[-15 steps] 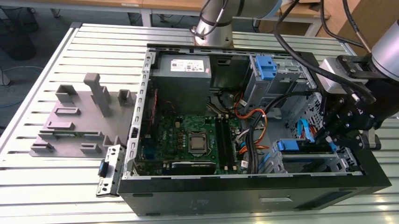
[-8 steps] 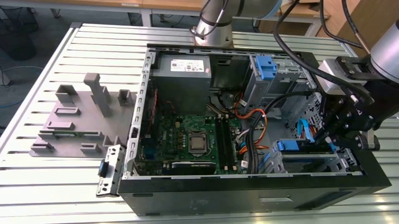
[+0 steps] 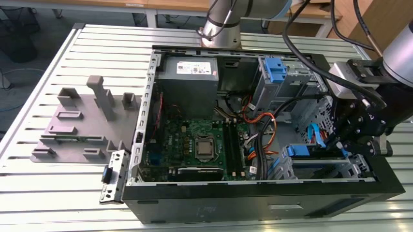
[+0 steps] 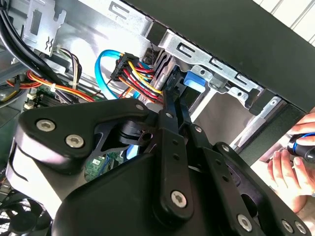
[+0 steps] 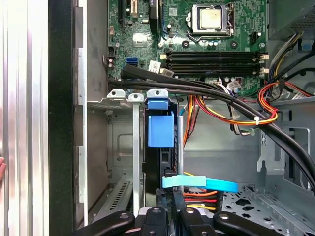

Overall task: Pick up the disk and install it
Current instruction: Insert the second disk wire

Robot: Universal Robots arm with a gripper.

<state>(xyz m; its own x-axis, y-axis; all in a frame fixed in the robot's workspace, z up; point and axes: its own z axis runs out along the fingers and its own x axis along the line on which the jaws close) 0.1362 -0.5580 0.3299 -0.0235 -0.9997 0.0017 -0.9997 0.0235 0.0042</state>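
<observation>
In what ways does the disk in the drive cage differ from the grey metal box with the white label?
The disk is slim and stands on edge in the drive cage, right by the tool; the grey metal box is much bulkier and sits in the case's opposite corner. The disk carries blue plastic parts; the box shows a white label. Both are inside the open computer case.

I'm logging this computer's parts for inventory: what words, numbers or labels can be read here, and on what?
No text can be read here.
White label on the grey box: print too small to read.
White sticker on the circuit board: too small to read.
Processor's metal cap: markings too blurred to read.
</observation>
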